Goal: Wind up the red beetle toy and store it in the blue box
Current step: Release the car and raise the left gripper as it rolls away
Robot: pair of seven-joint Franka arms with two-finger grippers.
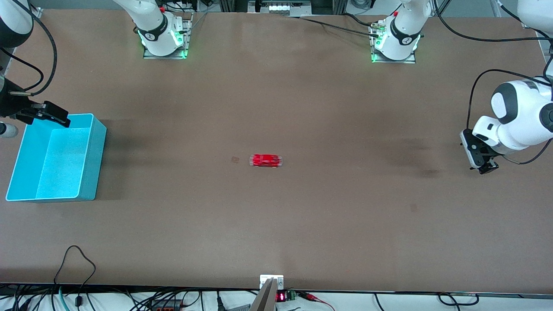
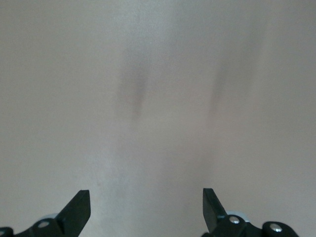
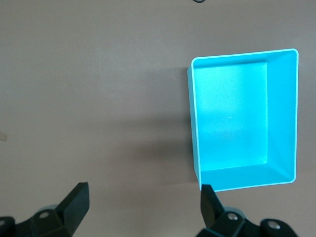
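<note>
Lying lengthwise between arm ends: red beetle toy (image 1: 266, 160)

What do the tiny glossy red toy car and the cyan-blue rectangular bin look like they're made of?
The tiny glossy red toy car: probably hard plastic, judging by its bright sheen and pale, silvery ends.
The cyan-blue rectangular bin: looks like moulded plastic, with uniform colour, thin smooth walls, rounded corners and a paler floor.

Glossy plastic blue box (image 1: 88, 168), matt table (image 1: 302, 216)
</note>
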